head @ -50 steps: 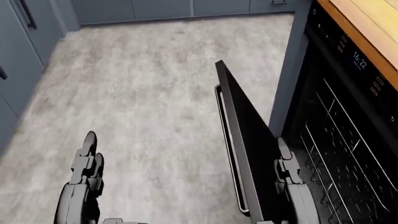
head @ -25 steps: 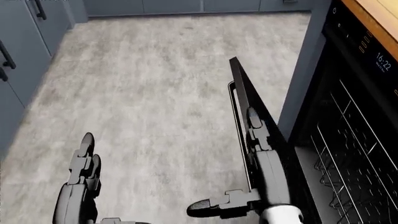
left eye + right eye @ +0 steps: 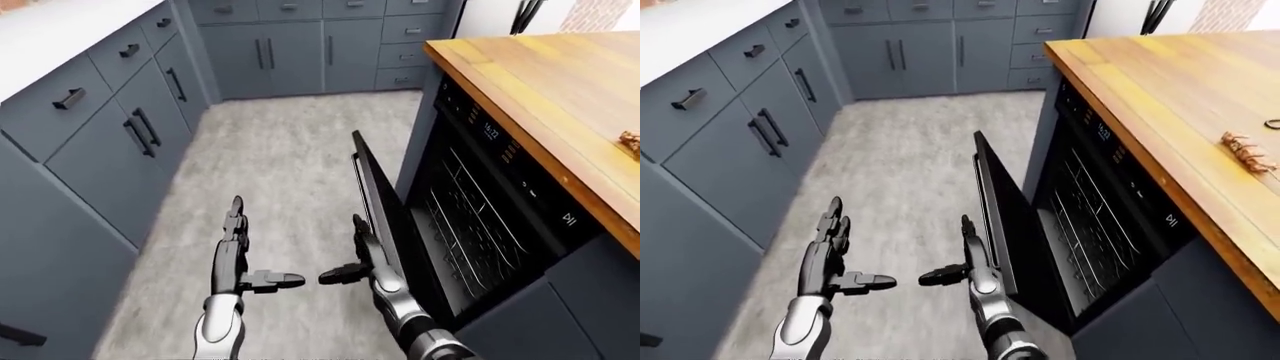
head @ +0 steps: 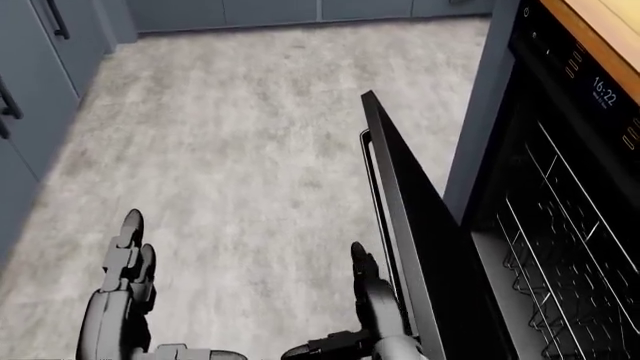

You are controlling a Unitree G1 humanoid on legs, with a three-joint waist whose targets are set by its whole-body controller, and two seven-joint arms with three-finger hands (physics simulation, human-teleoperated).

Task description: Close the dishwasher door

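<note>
The right hand (image 3: 360, 255) has its fingers spread, just off the outer face of the dishwasher door (image 3: 385, 225), beside its handle (image 4: 378, 217). The left hand (image 3: 235, 259), at nine o'clock from it, is also splayed, touching nothing. The door stands half raised, tilted. The eye views show more of the wooden counter (image 3: 1180, 90) at two o'clock; the head view shows the racks (image 4: 570, 255) closer.

Glossy black dishwasher door (image 3: 385, 217), wood countertop (image 3: 560, 97), matt cabinets (image 3: 110, 127).
</note>
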